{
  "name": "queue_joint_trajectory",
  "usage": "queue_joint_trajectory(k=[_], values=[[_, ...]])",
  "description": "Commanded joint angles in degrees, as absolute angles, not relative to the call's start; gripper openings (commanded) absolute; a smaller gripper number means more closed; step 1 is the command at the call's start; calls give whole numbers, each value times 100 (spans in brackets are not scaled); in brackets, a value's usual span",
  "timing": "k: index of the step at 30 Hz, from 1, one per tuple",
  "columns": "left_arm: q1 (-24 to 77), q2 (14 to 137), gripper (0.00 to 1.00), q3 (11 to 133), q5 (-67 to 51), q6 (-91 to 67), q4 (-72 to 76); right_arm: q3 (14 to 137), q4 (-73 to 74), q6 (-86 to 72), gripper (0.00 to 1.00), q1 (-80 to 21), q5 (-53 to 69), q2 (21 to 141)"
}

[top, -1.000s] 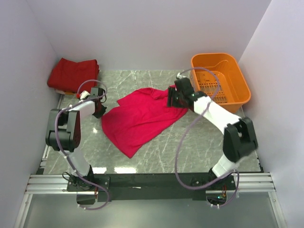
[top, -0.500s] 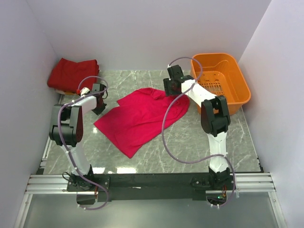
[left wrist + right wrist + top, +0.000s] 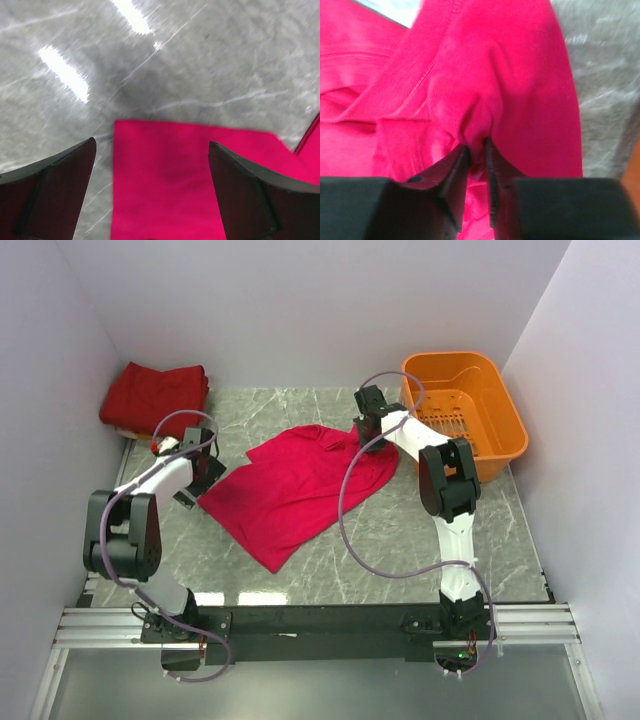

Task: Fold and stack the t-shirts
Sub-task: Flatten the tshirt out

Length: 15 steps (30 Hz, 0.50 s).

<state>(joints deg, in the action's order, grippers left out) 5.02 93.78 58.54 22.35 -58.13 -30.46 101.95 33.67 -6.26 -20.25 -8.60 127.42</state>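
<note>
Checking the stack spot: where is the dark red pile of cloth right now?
Top view: the dark red pile sits in the far left corner by the wall, beyond the left gripper, apart from the crimson t-shirt.

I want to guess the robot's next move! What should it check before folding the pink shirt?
1. right gripper shut on the shirt: ok, pinching a fold.
2. left gripper gripping the shirt's corner: not ok, open over it.
3. shirt spread on the table: ok.
4. stack of dark red shirts out of the way: ok, far left corner.
5. pinch strong enough to lift: cannot tell.
</note>
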Motion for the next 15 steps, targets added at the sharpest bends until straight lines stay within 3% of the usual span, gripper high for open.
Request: queue_joint_trajectory(k=[1, 2, 11, 15], values=[[483, 8957, 100, 5529, 2066, -5818, -3050, 10275, 3490, -720, 14, -1942, -932, 12797], [475, 8930, 100, 5441, 2031, -5810, -2989, 10214, 3428, -747, 0, -1942, -792, 12684], [431, 9386, 100, 5405, 1881, -5775, -2628, 8887, 2505, -1046, 0, -1942, -378, 11506], [413, 9816, 92, 5563, 1741, -5704, -2496, 8553, 2443, -1125, 0, -1942, -387, 11312]])
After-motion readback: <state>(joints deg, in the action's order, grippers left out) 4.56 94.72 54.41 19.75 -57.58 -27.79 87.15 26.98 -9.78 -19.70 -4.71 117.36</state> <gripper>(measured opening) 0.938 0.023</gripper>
